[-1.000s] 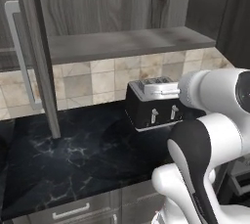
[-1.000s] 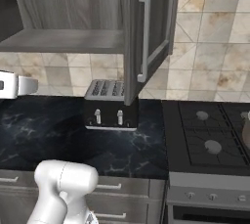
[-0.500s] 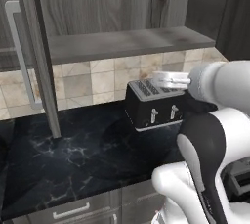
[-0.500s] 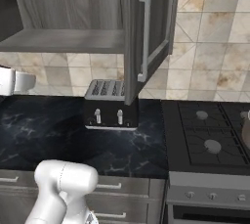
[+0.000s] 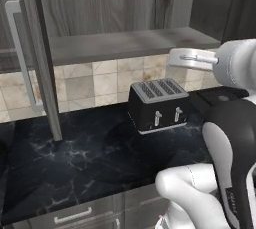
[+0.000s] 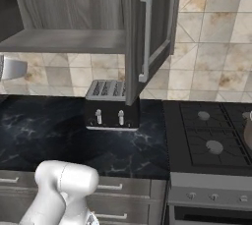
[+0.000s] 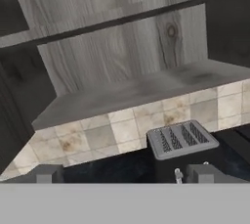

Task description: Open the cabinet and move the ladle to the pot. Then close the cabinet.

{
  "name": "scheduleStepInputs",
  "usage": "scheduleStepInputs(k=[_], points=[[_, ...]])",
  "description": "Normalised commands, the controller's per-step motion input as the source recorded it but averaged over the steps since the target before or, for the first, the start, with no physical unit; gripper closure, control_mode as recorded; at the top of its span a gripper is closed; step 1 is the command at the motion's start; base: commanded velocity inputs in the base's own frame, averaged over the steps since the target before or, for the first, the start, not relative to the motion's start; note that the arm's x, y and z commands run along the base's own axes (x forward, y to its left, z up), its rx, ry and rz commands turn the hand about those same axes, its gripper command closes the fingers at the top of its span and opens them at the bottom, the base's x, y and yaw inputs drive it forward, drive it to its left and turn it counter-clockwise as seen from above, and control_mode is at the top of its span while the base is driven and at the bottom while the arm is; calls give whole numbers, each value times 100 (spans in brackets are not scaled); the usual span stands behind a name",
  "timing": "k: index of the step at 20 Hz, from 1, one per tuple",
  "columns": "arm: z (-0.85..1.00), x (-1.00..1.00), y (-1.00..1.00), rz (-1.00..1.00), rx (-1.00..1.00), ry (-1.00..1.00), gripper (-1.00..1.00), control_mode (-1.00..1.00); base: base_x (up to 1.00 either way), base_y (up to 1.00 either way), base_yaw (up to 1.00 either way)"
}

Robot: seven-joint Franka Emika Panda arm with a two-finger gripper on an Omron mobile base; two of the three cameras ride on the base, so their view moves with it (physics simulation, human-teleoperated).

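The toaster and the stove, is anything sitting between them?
No. Between the toaster and the stove there is just bare black counter, seen in the right base view.

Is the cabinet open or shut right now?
Open. Both doors of the cabinet stand swung out, baring the pale grey wood inside and its bottom shelf above the toaster.

The dark wood-grain cabinet [image 5: 125,43] hangs with both doors swung open, showing its pale grey inside.

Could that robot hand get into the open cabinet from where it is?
Probably yes: the cabinet has both doors swung wide, the gripper is open and faces its bare lower shelf, and nothing stands between them.
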Motion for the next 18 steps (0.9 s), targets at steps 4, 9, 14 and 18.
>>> scheduleStepInputs(k=[4, 9, 14, 18], points=[[12, -50, -18, -3, 7, -6, -100, -100, 0, 0, 0], [-7, -97, -72, -7, 10, -13, -100, -100, 0, 0, 0], [12, -80, -79, -2, 5, -22, -100, -100, 0, 0, 0], [48, -38, -37, -1, 3, -18, -100, -100, 0, 0, 0]])
